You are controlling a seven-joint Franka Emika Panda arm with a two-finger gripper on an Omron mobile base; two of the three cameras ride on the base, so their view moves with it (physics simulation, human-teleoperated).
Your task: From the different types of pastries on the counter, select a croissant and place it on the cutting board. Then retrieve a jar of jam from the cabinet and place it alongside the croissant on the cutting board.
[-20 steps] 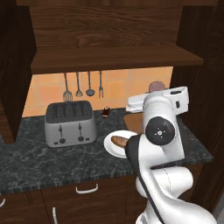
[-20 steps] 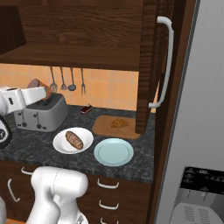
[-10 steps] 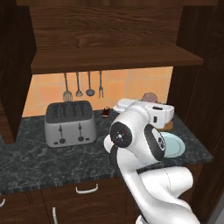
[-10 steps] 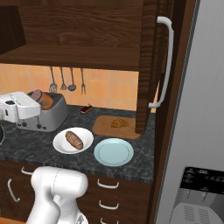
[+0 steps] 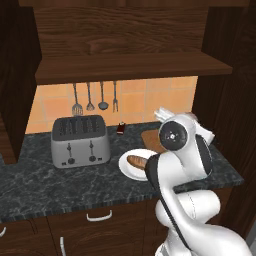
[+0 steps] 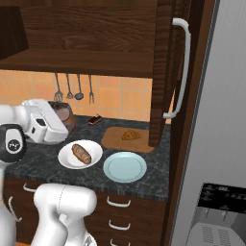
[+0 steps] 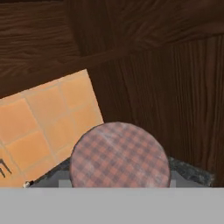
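Observation:
My gripper (image 6: 60, 123) is shut on the jar of jam (image 6: 65, 116), held high, right of the toaster, in front of the tiled wall. In the hand view the jar's round plaid lid (image 7: 120, 155) sits close up, hiding the fingertips. The croissant (image 6: 129, 135) lies on the cutting board (image 6: 111, 140), to the right of the jar, clear of the cabinet's side wall (image 6: 161, 72). The long brown loaf (image 6: 81, 153) rests on a white plate (image 6: 65, 158) in front of the board.
An empty light-blue plate (image 6: 125, 166) sits right of the white one. A silver toaster (image 5: 80, 141) stands at the counter's left, a tiny dark bottle (image 5: 120, 130) by the tiles, and utensils (image 5: 90, 97) hang above. The cabinet shelf (image 5: 125, 67) juts out overhead.
The arm has swung the jar rightward and lower, from a spot right of the toaster towards the plates and board. Nothing on the counter has moved.

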